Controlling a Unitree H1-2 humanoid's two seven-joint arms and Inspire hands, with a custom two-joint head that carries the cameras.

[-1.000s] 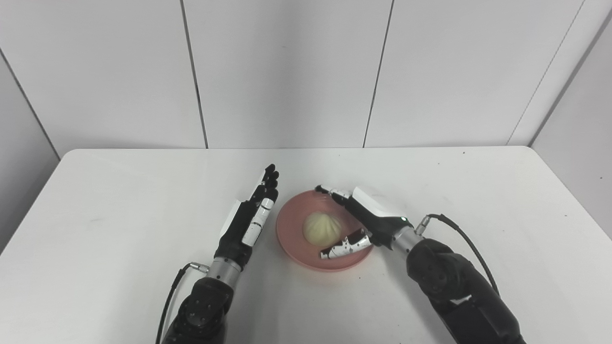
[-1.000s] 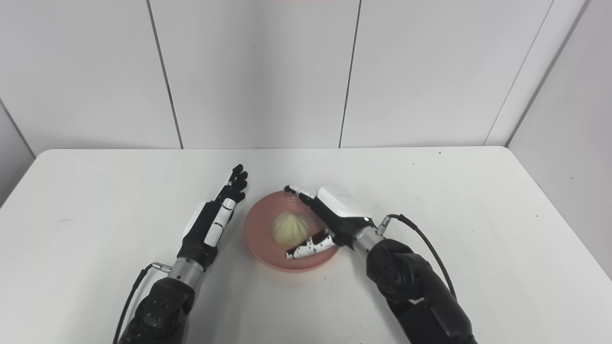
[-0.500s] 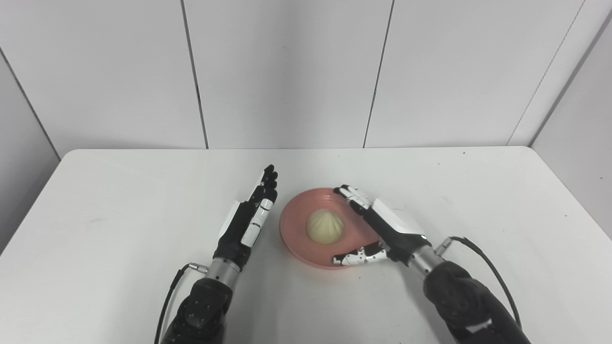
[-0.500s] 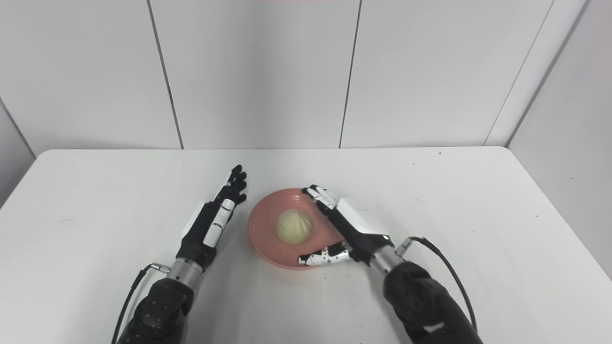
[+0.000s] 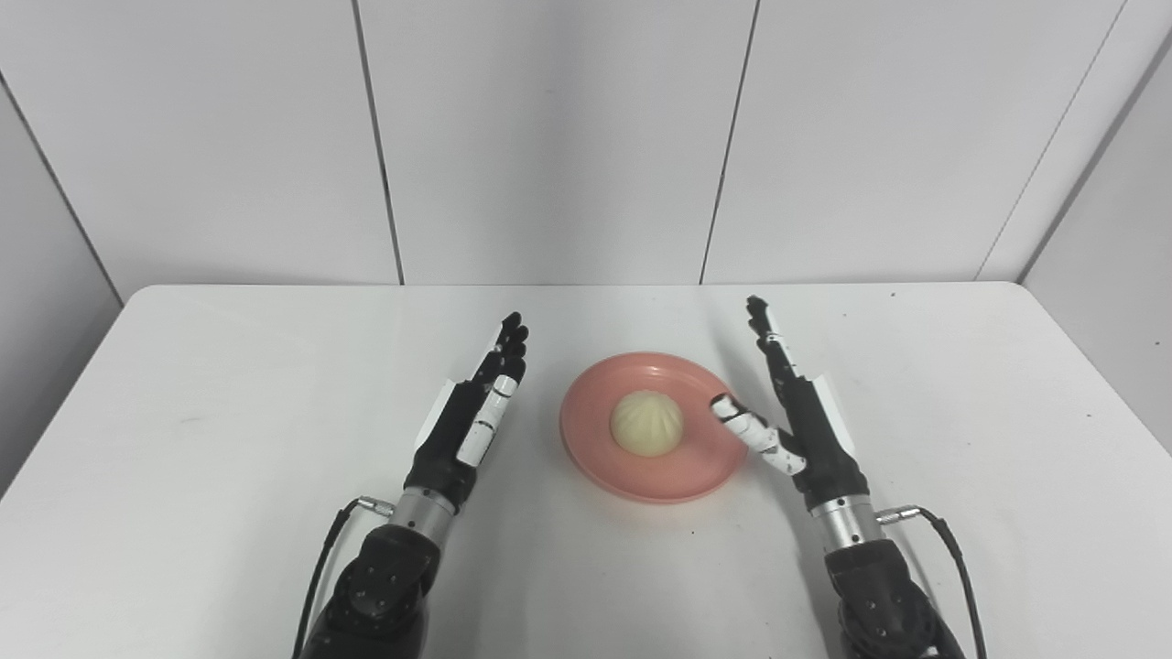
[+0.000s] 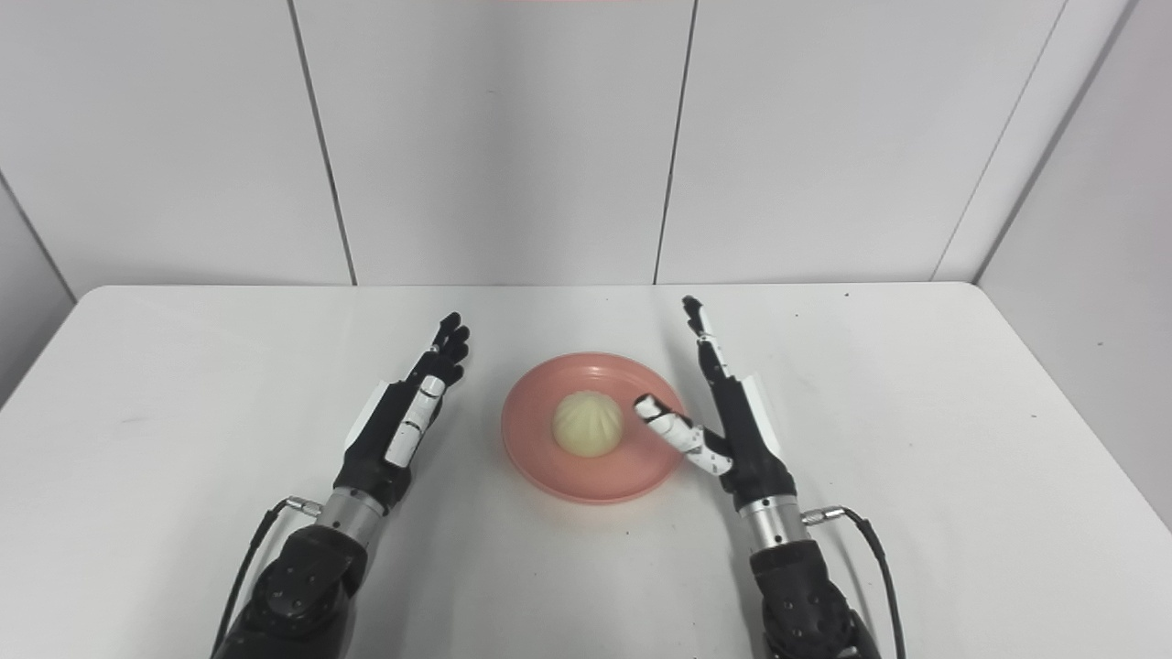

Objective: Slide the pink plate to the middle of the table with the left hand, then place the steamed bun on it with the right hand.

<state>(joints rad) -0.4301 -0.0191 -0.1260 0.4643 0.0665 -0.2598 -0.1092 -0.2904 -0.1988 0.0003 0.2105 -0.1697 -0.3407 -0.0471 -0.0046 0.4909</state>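
Pink plate [image 5: 655, 476] sits near the middle of the white worktop [image 5: 183, 384], and the pale, pleated steamed bun [image 5: 646, 423] rests at its centre. We cannot see the plate's right edge where the thumb crosses it, and both forearms are cut off by the bottom edge. Our left hand [image 5: 467, 416] lies just left of the plate, apart from it, fingers straight and together, holding nothing. Our right hand [image 5: 801, 412] stands edge-up at the plate's right, fingers [image 5: 765, 339] extended away from us, thumb reaching over the rim, empty.
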